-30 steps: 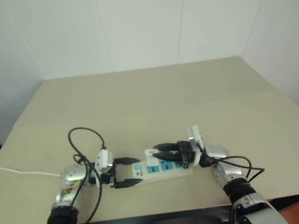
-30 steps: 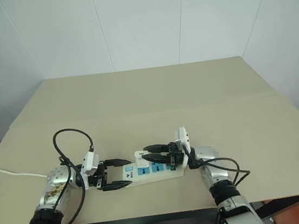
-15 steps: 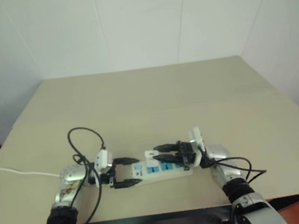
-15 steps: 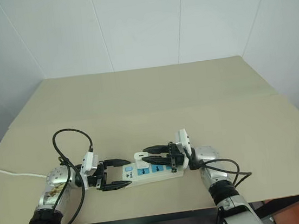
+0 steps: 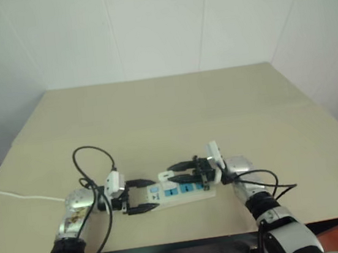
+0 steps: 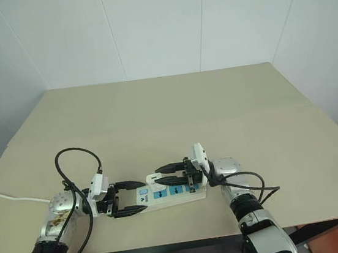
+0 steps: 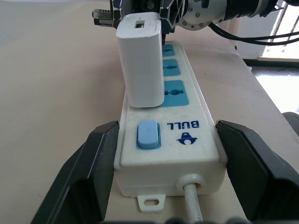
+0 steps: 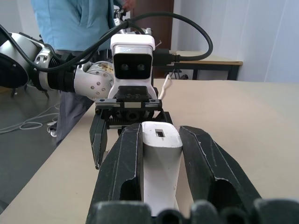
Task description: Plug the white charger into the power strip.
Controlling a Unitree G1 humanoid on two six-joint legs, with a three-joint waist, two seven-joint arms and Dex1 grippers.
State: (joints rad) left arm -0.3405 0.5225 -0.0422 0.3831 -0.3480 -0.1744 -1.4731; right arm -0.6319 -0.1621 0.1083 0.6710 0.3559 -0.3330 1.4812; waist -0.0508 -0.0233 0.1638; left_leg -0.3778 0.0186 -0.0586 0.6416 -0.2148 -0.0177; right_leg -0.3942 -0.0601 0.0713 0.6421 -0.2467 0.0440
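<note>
right claw (image 8: pixel 161 154) clamping the white charger (image 7: pixel 140 60), charger standing upright on the power strip (image 7: pixel 187 135), left claw (image 7: pixel 168 158) spread, straddling the strip's switch end on the table (image 5: pixel 167 114)

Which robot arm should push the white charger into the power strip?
Probably the right. Its end effector is shut on the white charger, which stands on the power strip. The left end effector is open around the strip's switch end, steadying it.
</note>
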